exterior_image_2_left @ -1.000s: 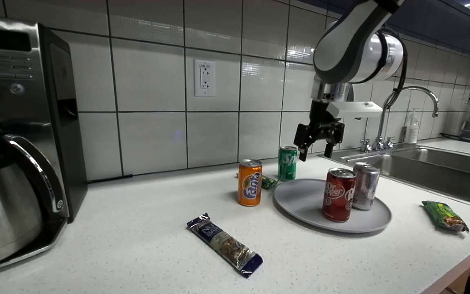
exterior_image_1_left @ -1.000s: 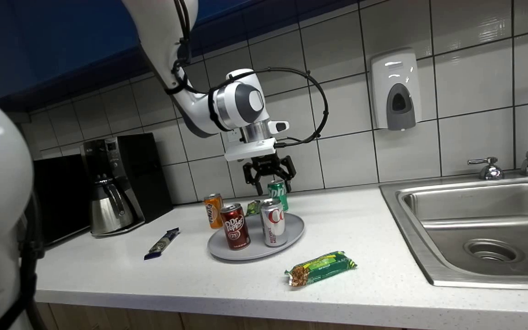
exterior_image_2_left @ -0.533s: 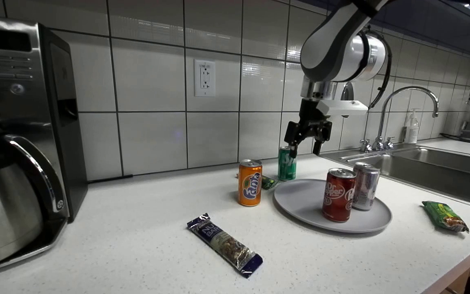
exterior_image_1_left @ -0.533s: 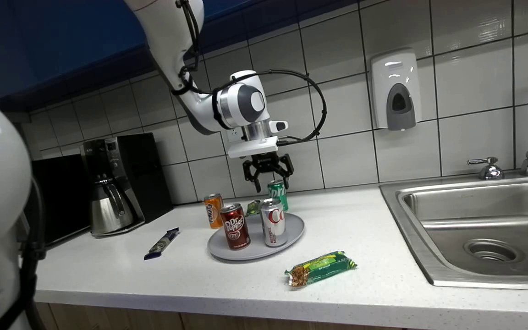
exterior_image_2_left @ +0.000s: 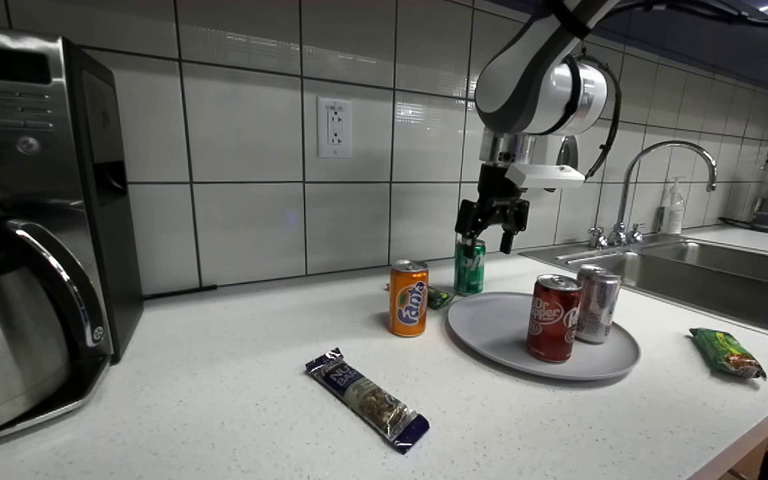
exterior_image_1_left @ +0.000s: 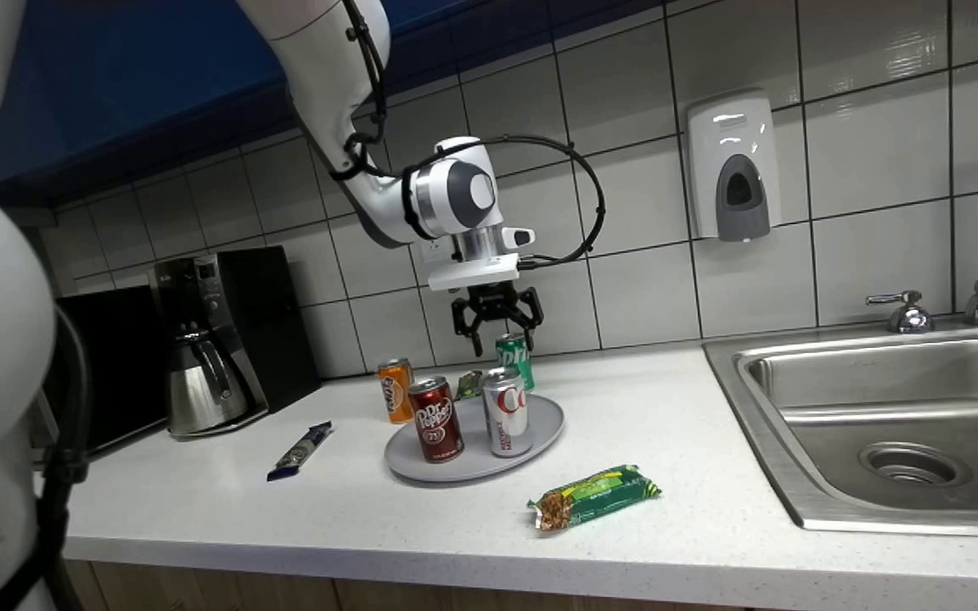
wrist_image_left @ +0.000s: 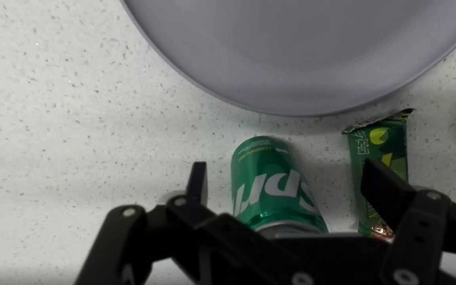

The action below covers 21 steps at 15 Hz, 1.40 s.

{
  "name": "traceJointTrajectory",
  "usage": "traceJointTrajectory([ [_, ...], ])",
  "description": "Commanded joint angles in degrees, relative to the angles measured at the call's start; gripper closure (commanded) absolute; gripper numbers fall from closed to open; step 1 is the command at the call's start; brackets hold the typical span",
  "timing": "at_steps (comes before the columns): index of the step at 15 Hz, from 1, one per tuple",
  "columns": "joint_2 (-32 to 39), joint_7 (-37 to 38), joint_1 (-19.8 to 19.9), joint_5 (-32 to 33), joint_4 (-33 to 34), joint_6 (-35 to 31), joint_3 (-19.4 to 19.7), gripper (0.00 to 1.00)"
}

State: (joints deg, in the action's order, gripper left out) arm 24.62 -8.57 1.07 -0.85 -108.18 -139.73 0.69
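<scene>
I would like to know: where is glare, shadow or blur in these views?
Both exterior views: glare streaks on the wall tiles; wrist view: a faint shadow beside the green can, and the gripper looks slightly soft near the bottom edge, perhaps out of focus.

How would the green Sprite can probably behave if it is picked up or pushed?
The Sprite can looks smooth and shiny, so it may slip in a light grip. It stands upright on the counter, taller than wide, so a push near its top could tip it. Its round body might then roll.

Tiled wall [exterior_image_2_left: 244,130] behind speckled countertop [exterior_image_2_left: 224,380]
</scene>
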Motion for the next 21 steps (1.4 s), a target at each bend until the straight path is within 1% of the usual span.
traceJointTrajectory([
  [1,3.0,-2.34,1.33,-0.46,5.36,3.96,-1.46,0.0],
  [8,6.96,-2.15,0.98,0.45,10.98,6.47,-1.26,0.0],
  [17,11.06,-2.27,0.73,0.93,16.37,7.2,-1.31,0.0],
  [18,11.38,-2.37,0.8,0.78,16.91,7.5,-1.42,0.25],
  [19,11.69,-2.32,0.73,0.85,17.41,7.79,-1.42,0.28],
  [20,11.9,-2.26,0.72,0.81,17.81,8.1,-1.47,0.34],
  [21,11.99,-2.22,0.7,0.82,18.05,8.24,-1.5,0.44],
])
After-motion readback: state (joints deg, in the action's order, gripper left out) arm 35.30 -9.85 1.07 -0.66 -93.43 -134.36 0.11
